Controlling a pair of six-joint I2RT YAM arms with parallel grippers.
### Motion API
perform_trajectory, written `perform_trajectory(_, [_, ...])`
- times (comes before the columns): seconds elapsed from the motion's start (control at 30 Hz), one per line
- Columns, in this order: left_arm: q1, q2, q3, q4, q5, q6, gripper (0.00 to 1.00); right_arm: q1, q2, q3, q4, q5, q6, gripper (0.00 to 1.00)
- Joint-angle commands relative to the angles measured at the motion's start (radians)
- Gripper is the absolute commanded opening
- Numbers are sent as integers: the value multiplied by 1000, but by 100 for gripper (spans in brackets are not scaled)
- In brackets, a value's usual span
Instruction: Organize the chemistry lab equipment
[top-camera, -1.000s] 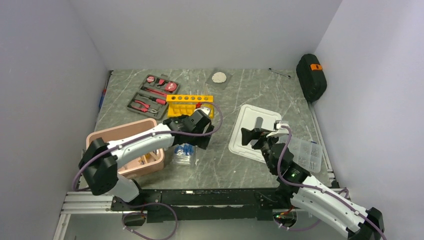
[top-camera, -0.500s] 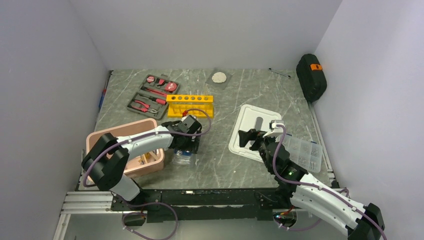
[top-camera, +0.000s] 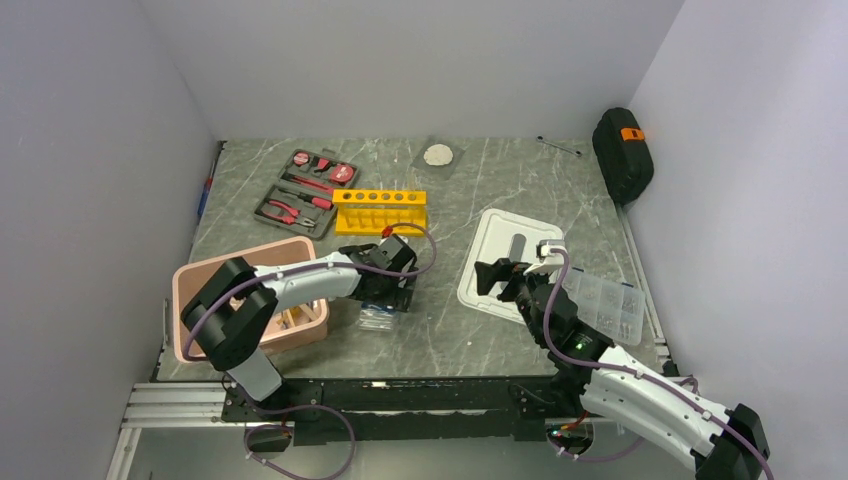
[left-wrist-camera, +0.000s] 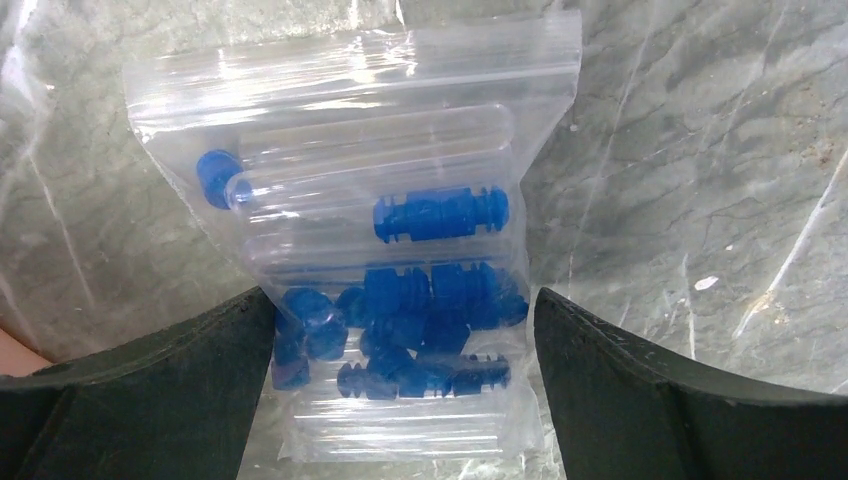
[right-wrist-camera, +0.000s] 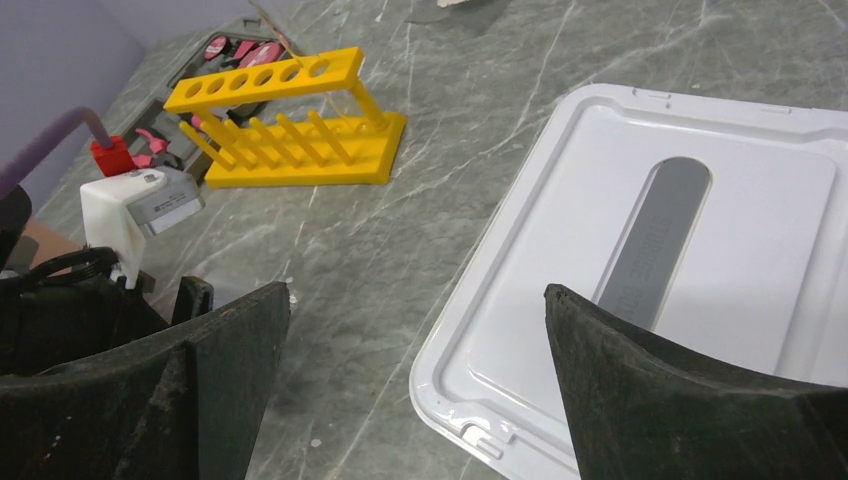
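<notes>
Clear plastic bag of blue-capped tubes lies flat on the grey marble table, between the fingers of the left gripper.

Those fingers stand wide, one along each side edge of the bag, and do not pinch it. Just to the left sits a pink bin. On the right side a clear parts box rests against a white lid. The right gripper hovers over the lid's near left corner with its fingers spread wide and nothing between them. Farther back the yellow rack stands upright with all six holes empty, touching a red-and-black tool kit. A black case leans at the far right wall.
</notes>
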Motion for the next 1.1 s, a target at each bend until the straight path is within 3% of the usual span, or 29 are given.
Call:
perform_trajectory(0.0, [-11, 22, 34, -34, -56, -7, 99, -1, -8, 8, 44, -7, 10, 100])
perform_trajectory(0.33, [-9, 45, -17, -9, -40, -21, 99, -2, 1, 4, 54, -11, 12, 100])
perform_trajectory(0.47, [-9, 49, -14, 12, -14, -23, 85, -2, -1, 4, 55, -11, 13, 100])
perform_trajectory(0.6, [-33, 21, 19, -29, -95, -7, 68, -2, -8, 2, 52, -4, 12, 100])
perform_trajectory(0.87, [-77, -64, 139, -90, -173, 61, 58, -3, 1, 5, 54, 5, 12, 100])
perform_trajectory(1.07, [-81, -132, 181, -132, -202, 96, 56, -2, -16, 4, 41, 13, 10, 100])
